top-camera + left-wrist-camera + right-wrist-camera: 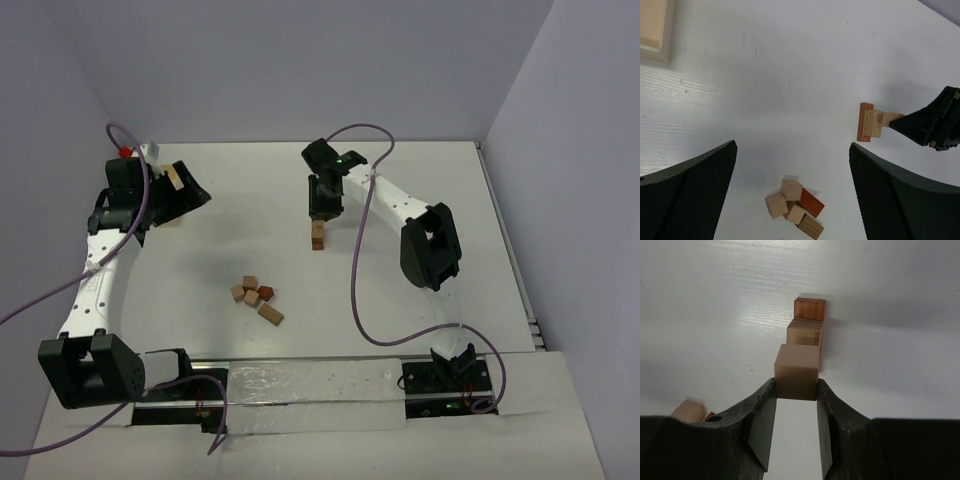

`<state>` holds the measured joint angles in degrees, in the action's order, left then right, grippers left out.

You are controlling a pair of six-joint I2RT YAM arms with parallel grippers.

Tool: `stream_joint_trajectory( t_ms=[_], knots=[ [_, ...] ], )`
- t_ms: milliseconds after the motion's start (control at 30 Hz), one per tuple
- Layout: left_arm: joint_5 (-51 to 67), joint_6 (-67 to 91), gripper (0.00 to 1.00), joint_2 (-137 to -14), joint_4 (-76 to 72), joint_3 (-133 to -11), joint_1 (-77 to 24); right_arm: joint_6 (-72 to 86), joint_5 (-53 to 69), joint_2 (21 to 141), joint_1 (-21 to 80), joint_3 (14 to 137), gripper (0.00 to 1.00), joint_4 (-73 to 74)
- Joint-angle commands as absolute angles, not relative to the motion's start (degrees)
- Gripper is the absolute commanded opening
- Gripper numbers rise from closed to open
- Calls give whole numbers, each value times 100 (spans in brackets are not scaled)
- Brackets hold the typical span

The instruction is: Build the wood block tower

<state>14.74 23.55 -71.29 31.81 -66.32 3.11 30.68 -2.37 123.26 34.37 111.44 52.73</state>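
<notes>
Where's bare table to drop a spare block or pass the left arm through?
Free: the far strip between the left pincer and right pincer; the near table between the loose blocks and the purple cable. Crowded: around the tower, where the right pincer grips the top block.

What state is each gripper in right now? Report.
Left gripper: open, empty.
Right gripper: closed on a tan wood block.
</notes>
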Motion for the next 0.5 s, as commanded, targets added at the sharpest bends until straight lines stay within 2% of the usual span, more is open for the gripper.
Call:
stream_joint_trajectory(
  t_ms=[0,467],
  knots=[
    [1489,2408,99,-7102,2900,-6632,334,3159,-338,12458,3502,11447,3,5330],
    [1529,2417,99,-7103,2867,-6584,334,3164,-330,12568,3507,11470,11,5343]
  ],
)
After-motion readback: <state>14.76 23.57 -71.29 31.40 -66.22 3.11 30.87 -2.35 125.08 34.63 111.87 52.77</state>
